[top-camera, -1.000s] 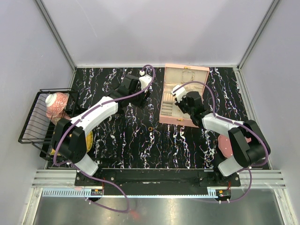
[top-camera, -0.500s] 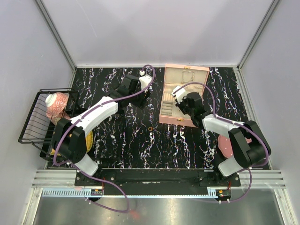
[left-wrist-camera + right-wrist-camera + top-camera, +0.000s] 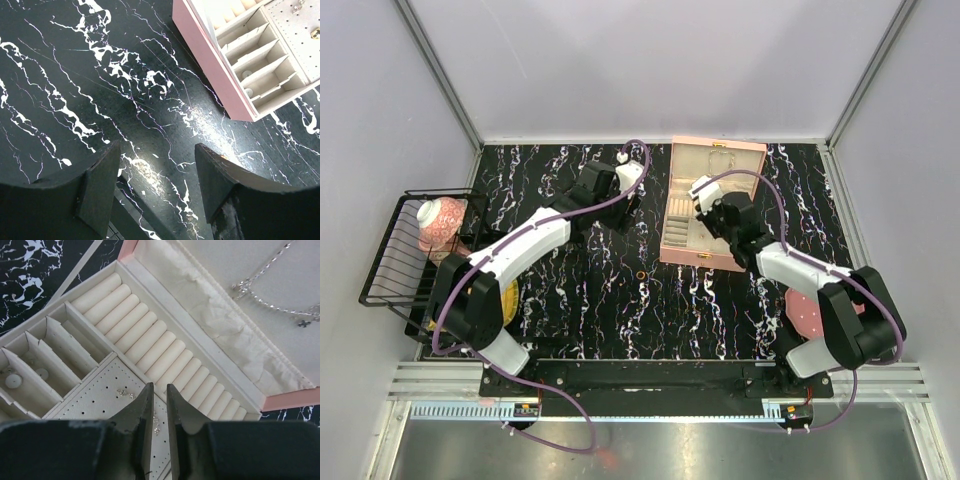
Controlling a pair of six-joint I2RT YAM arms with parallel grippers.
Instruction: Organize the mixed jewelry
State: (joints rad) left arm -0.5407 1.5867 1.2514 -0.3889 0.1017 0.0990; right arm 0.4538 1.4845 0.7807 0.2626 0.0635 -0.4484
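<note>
The pink compartmented box [image 3: 681, 256] lies open at the back of the table. My right gripper [image 3: 708, 228] hovers low over its perforated panel [image 3: 95, 400], its jaws [image 3: 157, 390] a narrow gap apart with nothing clamped between them. A tiny sparkly piece [image 3: 156, 430] lies on the panel under that gap, and another [image 3: 124, 393] to its left. A thin silver chain [image 3: 270, 300] rests in the lid. A small gold ring [image 3: 640, 273] sits on the table in front of the box. My left gripper [image 3: 623, 208] [image 3: 157, 150] is open over bare table, left of the box [image 3: 215, 65].
A black wire rack [image 3: 390, 265] at the left edge holds a pink-and-white patterned object [image 3: 440, 222]. A round pink dotted disc [image 3: 803, 315] lies by the right arm's base. Small pale pieces [image 3: 246, 75] sit in the box's narrow compartments.
My right gripper has risen slightly over the box and its jaws have parted a little. The left arm and the gold ring have not moved.
</note>
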